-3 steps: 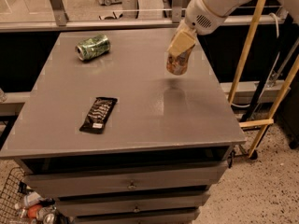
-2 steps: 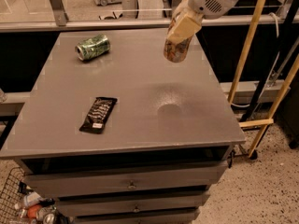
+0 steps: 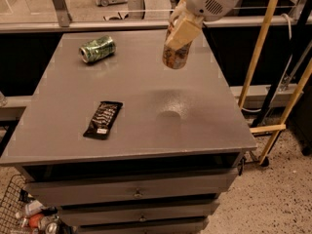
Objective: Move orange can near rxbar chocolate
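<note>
- At the near edge, the drawers [image 3: 139,193] under the grey table [image 3: 58,145] are sitting closed, and a wire basket [image 3: 14,211] of odds and ends is showing at 7 o'clock of the view.
- The rxbar chocolate [image 3: 103,119] is lying flat at about 8 o'clock on the tabletop, untouched and keeping the place it had a second ago.
- A soft shadow [image 3: 170,109] is falling near the table's middle, toward 3 o'clock from the bar; it has been sliding nearer and leftward over the last second.
- Above it, the orange can [image 3: 174,57] is hanging clear of the surface at about 1 o'clock of the table, tilted, with its top leaning away to the right.
- The gripper [image 3: 179,35] is reaching down from 1 o'clock of the view and pinching the can's upper part between its pale fingers [image 3: 184,29].
- Over the last second the can has been rising off the table and drifting a little leftward; carrying appears to be under way, with the can still well apart from the bar, which is lying toward 7 o'clock of it.
- Farthest back, a green can [image 3: 97,48] is lying on its side at 11 o'clock, undisturbed.
</note>
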Motion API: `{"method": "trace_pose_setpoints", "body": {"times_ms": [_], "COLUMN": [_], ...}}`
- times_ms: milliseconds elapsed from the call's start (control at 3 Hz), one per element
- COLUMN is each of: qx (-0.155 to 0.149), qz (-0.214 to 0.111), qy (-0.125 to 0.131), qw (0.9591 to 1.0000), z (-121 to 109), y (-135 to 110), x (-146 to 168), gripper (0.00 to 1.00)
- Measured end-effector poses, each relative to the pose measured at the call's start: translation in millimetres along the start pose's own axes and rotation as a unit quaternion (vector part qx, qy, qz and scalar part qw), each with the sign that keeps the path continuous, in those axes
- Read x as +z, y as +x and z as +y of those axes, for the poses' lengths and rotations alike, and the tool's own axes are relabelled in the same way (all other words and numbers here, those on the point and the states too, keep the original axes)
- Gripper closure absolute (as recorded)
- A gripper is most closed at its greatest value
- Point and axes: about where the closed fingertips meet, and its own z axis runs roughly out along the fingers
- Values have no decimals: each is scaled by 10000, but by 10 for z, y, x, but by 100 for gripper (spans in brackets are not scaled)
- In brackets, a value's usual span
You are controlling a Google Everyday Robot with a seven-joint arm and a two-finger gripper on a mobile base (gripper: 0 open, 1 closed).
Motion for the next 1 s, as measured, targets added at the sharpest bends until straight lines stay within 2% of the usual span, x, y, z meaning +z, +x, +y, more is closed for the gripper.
{"method": "trace_pose_setpoints", "body": {"times_ms": [333, 667, 1000], "qx": [-582, -1312, -1680], "qz": [-1, -95, -167], "qy": [-540, -1243, -1684], "qw": [9968, 9835, 9711], "z": [387, 942, 1258], "y": [-318, -741, -944], "x": [115, 276, 477], "gripper": [100, 100, 100]}}
